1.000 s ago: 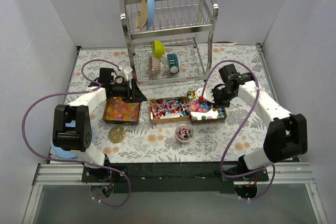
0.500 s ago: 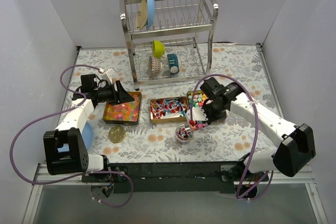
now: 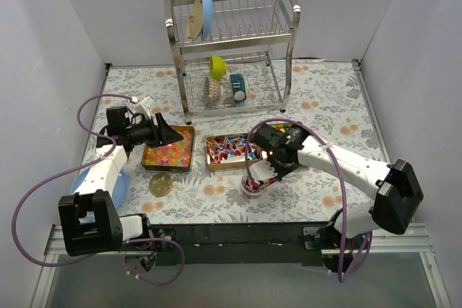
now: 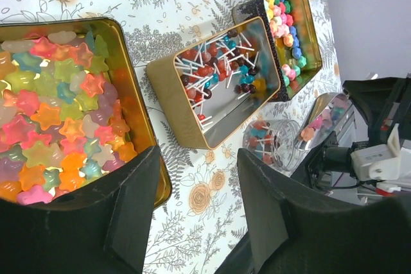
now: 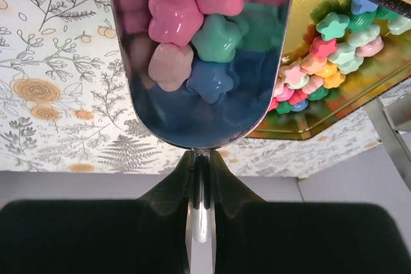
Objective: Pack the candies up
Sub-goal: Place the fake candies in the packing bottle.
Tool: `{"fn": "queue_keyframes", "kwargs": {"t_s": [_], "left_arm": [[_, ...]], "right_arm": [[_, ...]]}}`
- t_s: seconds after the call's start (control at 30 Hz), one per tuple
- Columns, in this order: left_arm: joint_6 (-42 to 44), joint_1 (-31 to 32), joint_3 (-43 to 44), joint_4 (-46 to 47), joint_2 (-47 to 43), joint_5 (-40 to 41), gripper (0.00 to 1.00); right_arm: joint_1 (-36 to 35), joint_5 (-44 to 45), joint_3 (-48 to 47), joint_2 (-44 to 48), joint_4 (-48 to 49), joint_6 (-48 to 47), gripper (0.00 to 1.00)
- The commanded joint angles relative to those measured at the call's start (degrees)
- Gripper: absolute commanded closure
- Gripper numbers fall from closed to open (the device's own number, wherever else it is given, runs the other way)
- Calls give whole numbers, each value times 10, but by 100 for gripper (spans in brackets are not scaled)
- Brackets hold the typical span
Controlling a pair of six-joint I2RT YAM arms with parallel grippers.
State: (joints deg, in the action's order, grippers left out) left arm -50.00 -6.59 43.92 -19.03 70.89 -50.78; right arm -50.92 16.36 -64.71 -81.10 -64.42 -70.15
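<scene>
Three tins (image 4: 168,104) nearby; right claw (image 5: 200,162) clamps scoop (image 5: 192,126) of candies (image 5: 176,14), left claw (image 4: 198,165) gapes empty.

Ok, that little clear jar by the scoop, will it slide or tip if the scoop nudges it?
A scoop nudge likely slides it: the clear jar looks small and only partly filled with candies, so probably light. It stands squat and upright, so tipping seems less likely; once over, its round wall would probably roll.
</scene>
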Motion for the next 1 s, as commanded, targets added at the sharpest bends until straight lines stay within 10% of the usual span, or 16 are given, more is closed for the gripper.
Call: {"fn": "queue_keyframes", "kwargs": {"t_s": [0.0, 0.33, 0.73, 0.97], "left_arm": [[-10, -4, -4, 21, -20, -19, 49], [-29, -4, -11, 45, -7, 22, 51], [-58, 3, -43, 33, 6, 163, 99], [-43, 43, -56, 27, 33, 169, 100]], "right_arm": [[-38, 91, -28, -20, -32, 42, 99], [-88, 160, -75, -61, -98, 86, 99], [-114, 204, -73, -51, -105, 93, 99], [-114, 198, -111, -38, -96, 120, 99]]}}
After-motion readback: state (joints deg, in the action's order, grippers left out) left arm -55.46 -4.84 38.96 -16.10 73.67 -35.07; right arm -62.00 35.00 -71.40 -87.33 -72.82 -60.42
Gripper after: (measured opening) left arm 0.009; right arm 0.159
